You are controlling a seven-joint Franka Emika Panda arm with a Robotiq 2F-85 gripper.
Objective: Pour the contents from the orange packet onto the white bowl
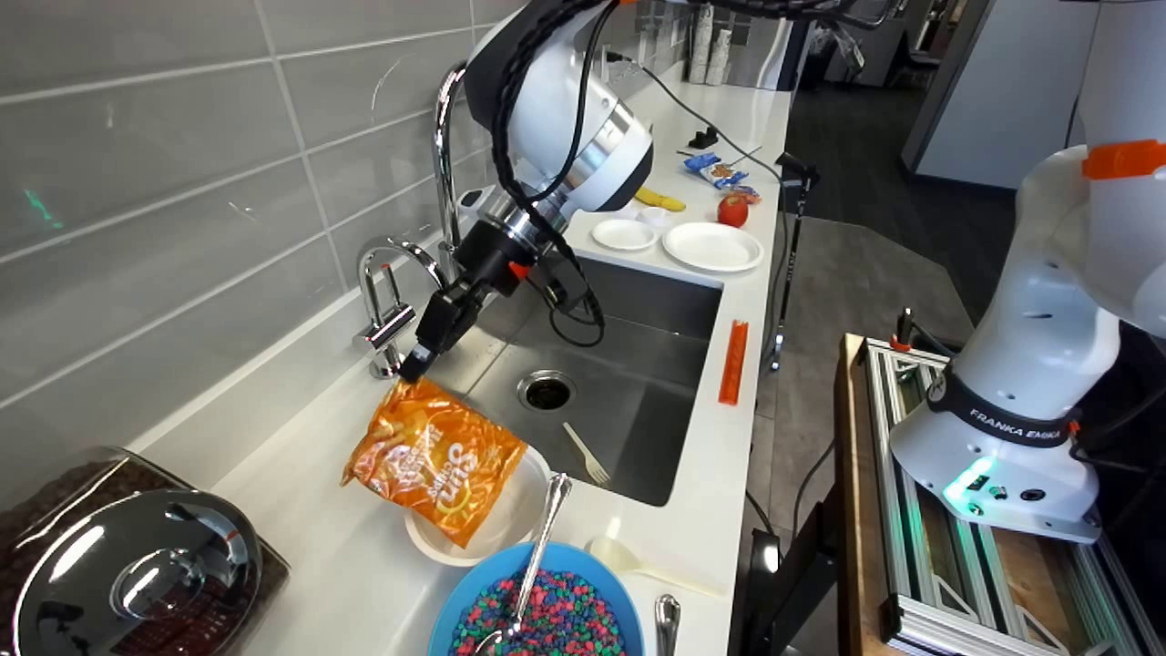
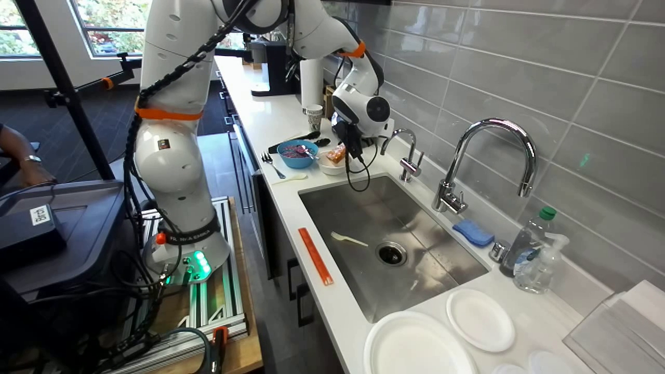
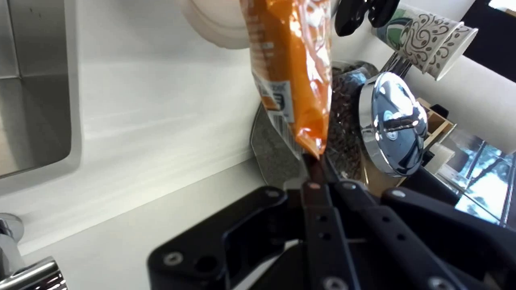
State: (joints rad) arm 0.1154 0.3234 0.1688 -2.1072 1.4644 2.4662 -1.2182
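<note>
Gray tiles (image 1: 164, 182) are ranged behind a busy white counter (image 1: 319, 538). Nearest in an exterior view, a clear container (image 1: 41, 497) of dark brown pieces is seen with a shiny round lid (image 1: 137, 583). Close by, a blue bowl (image 1: 444, 609) is filled with small colorful bits (image 1: 578, 606), and a metal spoon (image 1: 541, 547) is rested in it, handle slanted over the rim. A pale plastic spoon (image 1: 615, 553) is laid on the counter beside the blue bowl.

Just beyond, the white bowl (image 1: 517, 510) is set on the counter, its inside largely hidden by the orange packet (image 1: 437, 460). The packet is suspended at a slant over the bowl, pinched by one corner in the gripper (image 3: 318, 163), whose fingers are shown in the wrist view drawn together on the crinkled film. Whether the packet's lower edge is touching the bowl cannot be told.

Farther back, a pale plastic fork (image 1: 588, 453) is seen on the floor of the steel sink (image 1: 619, 355), near the drain (image 1: 547, 392). A small faucet (image 1: 390, 323) and a tall faucet (image 1: 446, 155) are mounted on the tiled side, while an orange strip (image 1: 733, 363) is placed along the opposite edge. Past the sink, a large white plate (image 1: 713, 247) and a small white plate (image 1: 624, 234) are arranged side by side, backed by a round red fruit (image 1: 732, 210), a banana (image 1: 660, 199) and, farthest, a blue packet (image 1: 715, 170).
</note>
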